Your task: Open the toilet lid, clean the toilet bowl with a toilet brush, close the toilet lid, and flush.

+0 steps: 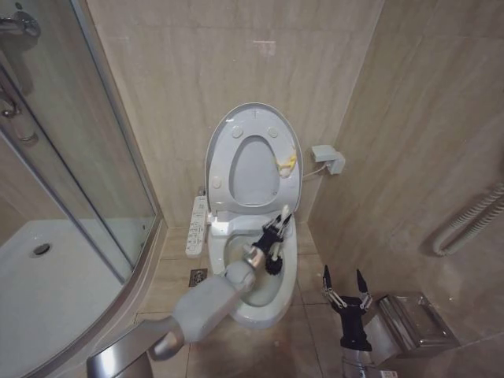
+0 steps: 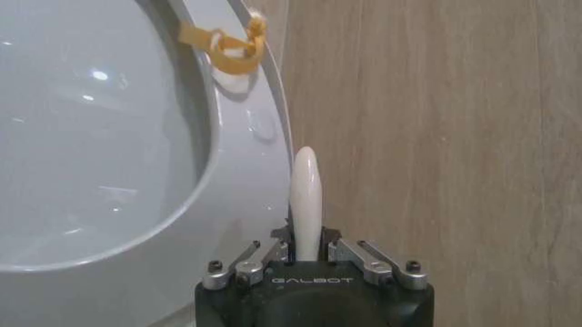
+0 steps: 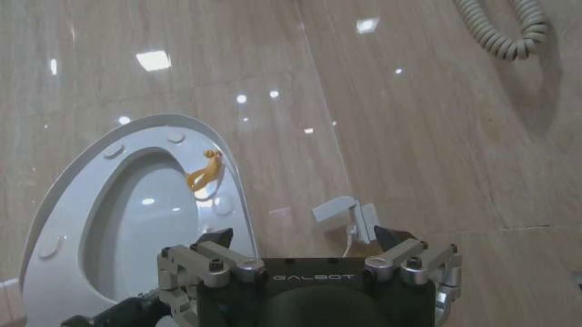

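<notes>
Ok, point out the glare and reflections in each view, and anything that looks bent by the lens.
Head view: the shower glass mirrors the tile, and its frame bows with the lens. Left wrist view: small bright highlights sit on the glossy toilet lid, and the toilet brush handle casts little shadow. Right wrist view: ceiling-light spots glare on the wall tiles; the coiled hose throws a soft shadow.

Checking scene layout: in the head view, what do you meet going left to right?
Shower tray → control panel → toilet bowl with left gripper holding toilet brush → right gripper → metal toilet paper holder.
</notes>
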Controlling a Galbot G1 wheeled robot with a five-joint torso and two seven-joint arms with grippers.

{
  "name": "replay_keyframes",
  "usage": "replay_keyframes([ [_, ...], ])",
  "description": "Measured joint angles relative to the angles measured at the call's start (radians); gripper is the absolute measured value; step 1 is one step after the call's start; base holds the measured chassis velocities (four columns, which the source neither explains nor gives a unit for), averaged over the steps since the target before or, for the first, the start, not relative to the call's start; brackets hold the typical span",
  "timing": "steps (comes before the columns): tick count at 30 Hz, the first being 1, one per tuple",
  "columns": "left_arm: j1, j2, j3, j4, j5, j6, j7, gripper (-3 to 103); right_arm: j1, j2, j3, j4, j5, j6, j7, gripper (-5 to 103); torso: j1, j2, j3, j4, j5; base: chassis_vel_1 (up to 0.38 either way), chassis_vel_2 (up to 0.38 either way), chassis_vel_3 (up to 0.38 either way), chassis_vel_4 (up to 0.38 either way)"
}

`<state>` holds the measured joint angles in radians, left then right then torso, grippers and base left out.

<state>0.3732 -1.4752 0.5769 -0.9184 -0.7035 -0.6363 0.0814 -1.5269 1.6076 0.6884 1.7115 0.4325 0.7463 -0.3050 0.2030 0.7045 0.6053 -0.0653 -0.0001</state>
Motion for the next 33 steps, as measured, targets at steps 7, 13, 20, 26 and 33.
replay_keyframes([
  [7, 0.028, 0.062, 0.013, 0.124, 0.042, -0.030, 0.019, 19, 0.016, 0.001, -0.004, -0.015, -0.005, 0.000, 0.000, 100, 0.000, 0.000, 0.000, 0.0025, 0.0000, 0.000, 0.000, 0.000, 0.000],
  [13, -0.009, 0.090, 0.051, 0.019, -0.033, -0.013, -0.008, 19, 0.039, 0.001, -0.003, -0.016, 0.000, -0.011, 0.003, 100, 0.000, 0.000, 0.000, 0.0004, 0.0001, 0.027, 0.009, 0.003, 0.006],
  [20, -0.003, 0.100, 0.073, 0.066, -0.041, -0.022, -0.013, 19, 0.046, 0.000, -0.006, -0.034, 0.010, -0.002, -0.002, 100, 0.000, 0.000, 0.000, 0.0015, 0.0001, 0.000, 0.000, 0.000, 0.000],
  [26, 0.002, 0.100, 0.061, 0.069, -0.031, -0.025, -0.009, 19, 0.045, 0.001, -0.007, -0.036, 0.015, 0.000, -0.004, 100, 0.000, 0.000, 0.000, 0.0022, 0.0002, 0.000, 0.000, 0.000, 0.000],
  [33, -0.036, 0.034, 0.044, 0.022, -0.067, -0.016, -0.020, 19, 0.046, 0.001, -0.009, -0.030, 0.008, -0.002, -0.004, 100, 0.000, 0.000, 0.000, 0.0001, 0.0001, 0.000, 0.000, 0.000, 0.000],
])
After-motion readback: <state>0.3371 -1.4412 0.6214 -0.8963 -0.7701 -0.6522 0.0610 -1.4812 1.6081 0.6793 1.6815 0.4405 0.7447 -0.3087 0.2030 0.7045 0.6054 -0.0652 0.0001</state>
